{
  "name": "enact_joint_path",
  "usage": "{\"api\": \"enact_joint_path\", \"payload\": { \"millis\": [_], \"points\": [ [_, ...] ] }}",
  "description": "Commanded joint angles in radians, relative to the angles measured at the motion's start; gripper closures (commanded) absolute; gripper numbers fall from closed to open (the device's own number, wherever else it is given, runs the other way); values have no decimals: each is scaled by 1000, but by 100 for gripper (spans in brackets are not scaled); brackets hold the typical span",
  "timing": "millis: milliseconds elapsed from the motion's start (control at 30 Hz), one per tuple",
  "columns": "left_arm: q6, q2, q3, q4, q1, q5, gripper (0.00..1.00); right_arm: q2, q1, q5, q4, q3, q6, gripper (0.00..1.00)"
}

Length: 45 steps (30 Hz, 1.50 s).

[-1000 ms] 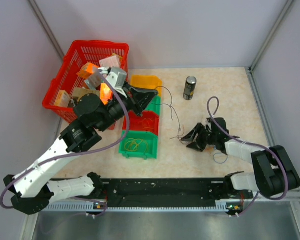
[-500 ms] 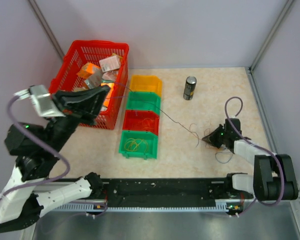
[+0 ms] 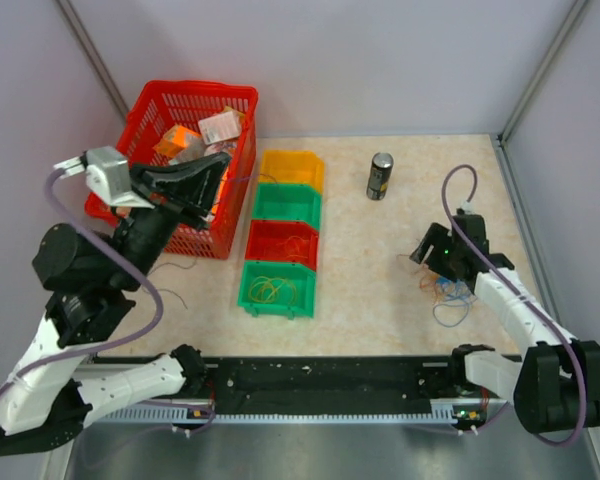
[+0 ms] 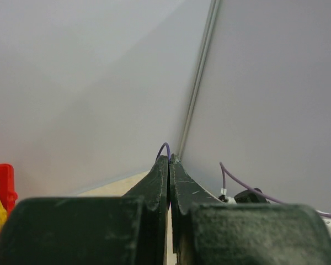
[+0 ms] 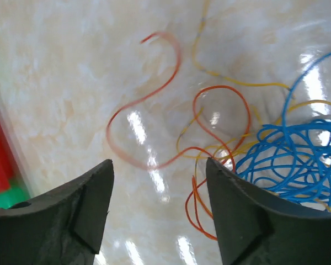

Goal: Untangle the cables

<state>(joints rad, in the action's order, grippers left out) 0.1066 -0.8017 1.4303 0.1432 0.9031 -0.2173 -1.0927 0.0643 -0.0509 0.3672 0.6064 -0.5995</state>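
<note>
Two arms show in the top view. Your left gripper (image 3: 220,163) hangs over the red basket (image 3: 145,105), its fingers pressed together. Your right gripper (image 3: 428,252) sits low over the table (image 3: 360,320), and the cables (image 3: 448,292) lie in a loose heap just beside it, on the side nearer the arm bases. The can (image 3: 381,176) stands well beyond that gripper, and the row of bins (image 3: 285,235) is far off to its left.

On the left wrist camera, you have the left gripper (image 4: 169,161) clamped on a purple wire (image 4: 163,148), which arches out just above the closed tips. The basket's (image 4: 0,182) edge shows low to the left of the fingers.

On the right wrist camera, the right gripper (image 5: 159,165) is spread apart with only tabletop and a few orange cable strands between the fingers. The blue cable (image 5: 298,160) is bunched just to the right of the right finger. An orange cable (image 5: 223,88) loops ahead of that finger, and a blurred reddish wire (image 5: 174,66) curls ahead of the gap.
</note>
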Motion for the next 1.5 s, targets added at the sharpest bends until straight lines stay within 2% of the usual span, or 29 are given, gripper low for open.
{"api": "enact_joint_path", "payload": {
  "millis": [0, 100, 167, 333, 467, 633, 900, 1167, 1333, 1433, 1467],
  "points": [
    [56, -50, 4, 2, -1, 16, 100, 71, 139, -1, 104, 95, 118, 25],
    [96, -80, 4, 15, -1, 7, 100, 144, 216, -26, 153, 160, 176, 19],
    [113, -103, 10, 24, -1, 19, 100, 203, 262, -117, 141, 194, 257, 19],
    [145, -143, 30, 42, -3, 47, 100, 333, 342, -403, -100, 145, 323, 18],
    [180, -163, 33, 36, -3, 79, 100, 314, 342, -562, -298, 150, 264, 18],
    [228, -188, 28, 16, -3, 145, 100, 190, 345, -782, -499, 191, 185, 19],
    [258, -198, 12, -4, -4, 173, 100, 76, 405, -747, -657, 184, 84, 19],
    [260, -197, 18, -4, -7, 180, 100, -35, 546, -650, -699, 219, 110, 19],
    [257, -192, 15, 4, -9, 179, 100, -55, 554, -659, -747, 208, 64, 36],
    [252, -195, 13, 6, -12, 173, 100, -47, 554, -702, -813, 181, 20, 55],
    [251, -195, 13, 4, -13, 171, 100, -42, 554, -702, -824, 173, 4, 65]
  ]
}}
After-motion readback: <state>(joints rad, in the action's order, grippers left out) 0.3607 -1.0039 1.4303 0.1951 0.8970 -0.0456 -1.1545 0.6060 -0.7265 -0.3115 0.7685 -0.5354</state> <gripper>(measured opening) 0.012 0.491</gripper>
